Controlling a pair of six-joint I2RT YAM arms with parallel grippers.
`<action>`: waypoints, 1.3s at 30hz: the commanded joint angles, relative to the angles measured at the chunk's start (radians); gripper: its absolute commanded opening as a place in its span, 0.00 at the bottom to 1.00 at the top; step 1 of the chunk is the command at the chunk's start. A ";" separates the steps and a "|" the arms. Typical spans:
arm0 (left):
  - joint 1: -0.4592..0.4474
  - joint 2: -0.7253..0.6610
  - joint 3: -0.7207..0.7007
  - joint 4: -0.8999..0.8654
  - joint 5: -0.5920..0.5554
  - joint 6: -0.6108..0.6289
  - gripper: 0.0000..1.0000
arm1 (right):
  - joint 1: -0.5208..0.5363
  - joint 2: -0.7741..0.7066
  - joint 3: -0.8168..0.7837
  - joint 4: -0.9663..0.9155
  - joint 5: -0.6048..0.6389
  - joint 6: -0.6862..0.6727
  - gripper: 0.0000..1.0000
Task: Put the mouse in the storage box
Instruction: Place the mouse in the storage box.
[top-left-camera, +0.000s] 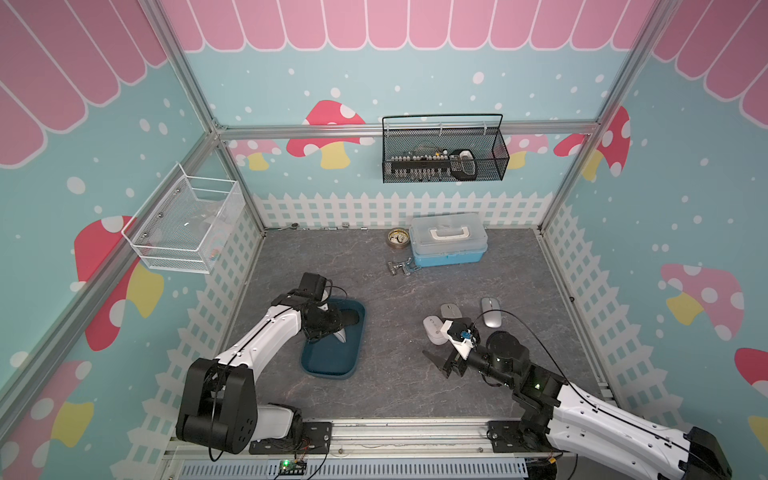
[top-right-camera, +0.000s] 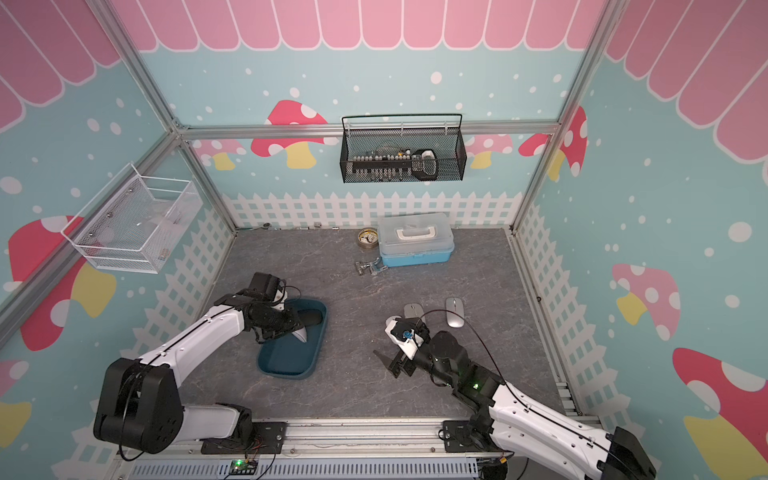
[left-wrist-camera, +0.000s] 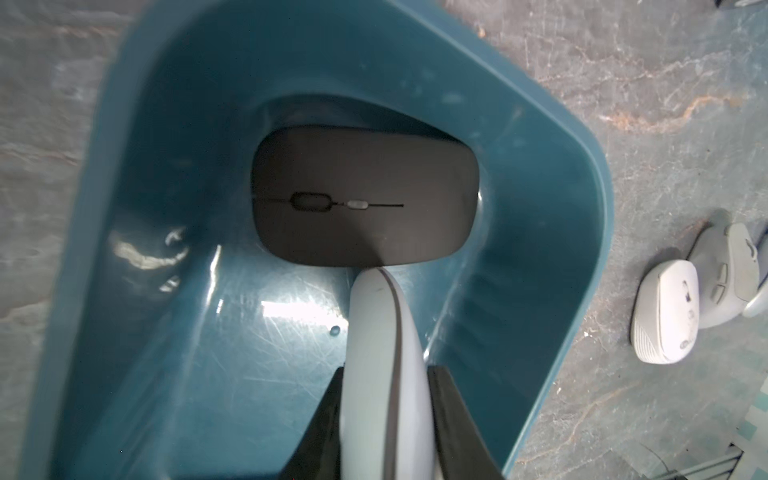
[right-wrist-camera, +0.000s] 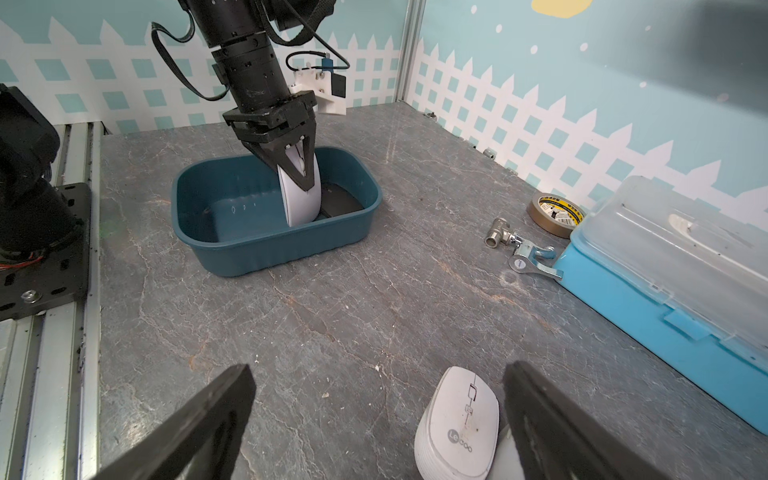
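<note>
Nearby, well above the table (top-left-camera: 395, 386): right fingers (right-wrist-camera: 540, 415), spread wide apart, gripping nothing. Between them in the right wrist view, closer to one finger, not touching: white mouse (right-wrist-camera: 457, 424), flat on the table, wheel up. Just beyond it in both top views: grey mouse (top-left-camera: 449, 309), right against the white one, then silver mouse (top-left-camera: 490, 311), a little apart; both on the table.

Across on the left side: box (top-left-camera: 328, 376), standing on the table, one short end toward the front rail. Above it: left fingers (left-wrist-camera: 451, 419), pointing down into the box, nearly closed, clamped on the two broad faces of the mouse (left-wrist-camera: 386, 374). Hangs upright on edge, pale with a dark seam, lower end down inside the box at about mid-length; cannot tell whether touching the box floor. At the far end of the box, flat on its floor, wheel up: black mouse (left-wrist-camera: 361, 195), just beside or touching the tip of the held one.

Farther back, near the rear wall: metal valve (top-left-camera: 401, 266) against the near corner of the case (top-left-camera: 449, 243); tape (top-left-camera: 398, 237) lying flat beside the same case, closed, white handle on top. Higher, hung on the rear wall: black basket (top-left-camera: 444, 153) with small dark items inside. On the left wall: white basket (top-left-camera: 187, 224).
</note>
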 joint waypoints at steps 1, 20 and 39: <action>0.012 0.028 0.031 -0.012 -0.040 0.041 0.17 | 0.004 0.004 0.013 -0.015 -0.002 0.003 0.99; 0.016 0.080 -0.046 0.110 0.220 0.090 0.34 | 0.005 0.021 0.013 -0.026 0.003 0.024 0.99; 0.020 0.077 0.005 0.061 0.060 0.065 0.74 | 0.005 0.036 0.016 -0.036 0.062 0.053 0.99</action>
